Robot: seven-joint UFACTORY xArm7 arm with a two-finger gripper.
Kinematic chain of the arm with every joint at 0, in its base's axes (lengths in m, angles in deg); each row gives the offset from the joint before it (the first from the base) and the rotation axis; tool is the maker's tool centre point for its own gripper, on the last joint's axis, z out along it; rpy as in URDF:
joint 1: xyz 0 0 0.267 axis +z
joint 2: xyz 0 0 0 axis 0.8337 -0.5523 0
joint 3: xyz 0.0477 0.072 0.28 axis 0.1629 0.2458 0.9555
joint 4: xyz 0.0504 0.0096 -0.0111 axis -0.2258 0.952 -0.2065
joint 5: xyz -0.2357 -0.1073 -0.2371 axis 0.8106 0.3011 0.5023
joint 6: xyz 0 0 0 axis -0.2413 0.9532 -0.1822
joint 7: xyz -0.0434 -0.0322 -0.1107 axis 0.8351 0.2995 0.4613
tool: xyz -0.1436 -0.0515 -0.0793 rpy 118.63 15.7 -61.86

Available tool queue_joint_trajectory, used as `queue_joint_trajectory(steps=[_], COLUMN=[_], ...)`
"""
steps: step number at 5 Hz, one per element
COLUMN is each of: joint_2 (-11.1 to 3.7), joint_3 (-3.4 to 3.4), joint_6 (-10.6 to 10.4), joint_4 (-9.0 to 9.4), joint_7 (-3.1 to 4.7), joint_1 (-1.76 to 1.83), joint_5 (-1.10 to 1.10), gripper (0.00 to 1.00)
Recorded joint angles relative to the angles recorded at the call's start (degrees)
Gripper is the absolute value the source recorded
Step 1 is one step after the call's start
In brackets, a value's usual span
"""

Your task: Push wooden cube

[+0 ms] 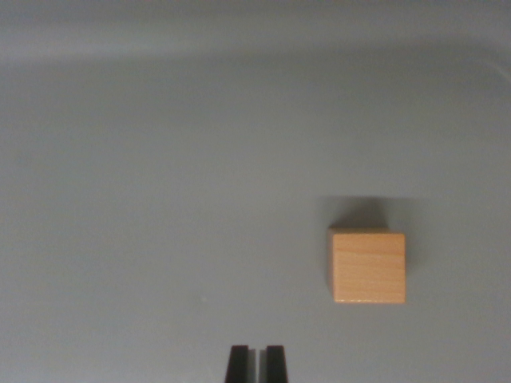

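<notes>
Pushing looks unstarted: claw [256, 363], nearly clenched and empty, sits apart from wooden cube [368, 266], toward its lower left.

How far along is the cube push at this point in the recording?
Early stage, by the look of it. Done: nothing that shows; the wooden cube sits flat on the grey table, untouched. In hand: the gripper is at the bottom edge, its fingers nearly together with only a thin slit between, clear of the cube, which lies toward the wrist view's right. Left: line up with the cube, make contact and push.
</notes>
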Motion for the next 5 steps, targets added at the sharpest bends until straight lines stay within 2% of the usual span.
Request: queue_joint_trajectory(steps=[1, 2, 3, 4, 5], joint_2=[0.00, -0.62, -0.62, -1.24, -1.24], joint_3=[0.00, -0.30, -0.30, -0.60, -0.60], joint_6=[0.00, -2.71, -2.71, -5.42, -5.42], joint_4=[0.00, 2.17, 2.17, 4.34, 4.34], joint_7=[0.00, 0.83, 0.83, 1.66, 1.66], joint_1=[0.00, -0.36, -0.36, -0.71, -0.71], joint_5=[0.00, -0.03, -0.03, -0.07, -0.07], gripper=[0.00, 0.00, 0.00, 0.00, 0.00])
